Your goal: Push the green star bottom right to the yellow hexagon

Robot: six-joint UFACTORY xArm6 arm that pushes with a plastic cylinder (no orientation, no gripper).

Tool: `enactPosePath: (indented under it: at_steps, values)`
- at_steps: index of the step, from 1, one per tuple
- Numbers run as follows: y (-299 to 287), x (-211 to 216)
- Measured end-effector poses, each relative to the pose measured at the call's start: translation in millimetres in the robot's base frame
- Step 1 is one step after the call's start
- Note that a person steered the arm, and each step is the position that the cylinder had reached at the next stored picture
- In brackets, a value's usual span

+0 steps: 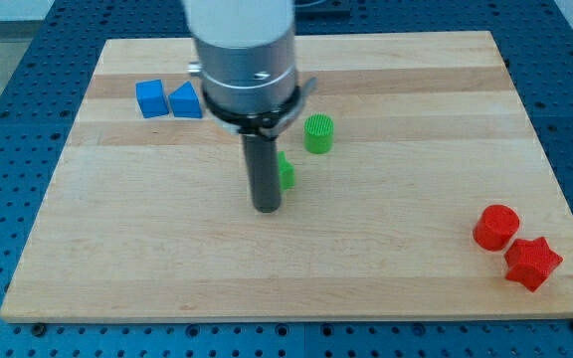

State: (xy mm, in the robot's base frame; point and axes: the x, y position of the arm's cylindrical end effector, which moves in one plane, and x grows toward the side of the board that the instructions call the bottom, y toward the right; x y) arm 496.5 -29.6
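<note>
My tip point(267, 208) rests on the wooden board point(396, 249) near its middle. A green block point(286, 171), likely the green star, is mostly hidden behind the rod, touching its right side just above the tip. A green cylinder point(318, 133) stands a little up and right of it. No yellow hexagon shows in the view; the arm's body may hide it.
A blue cube point(150, 98) and a blue triangular block point(185, 100) sit side by side at the upper left. A red cylinder point(495, 227) and a red star point(532, 263) lie at the lower right near the board's edge.
</note>
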Motion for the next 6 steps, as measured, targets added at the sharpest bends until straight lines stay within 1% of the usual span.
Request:
enactPosePath:
  at_steps: [1, 3, 6]
  values:
    - [18.5, -37.2]
    - [19.7, -43.5]
    - [19.7, -92.6]
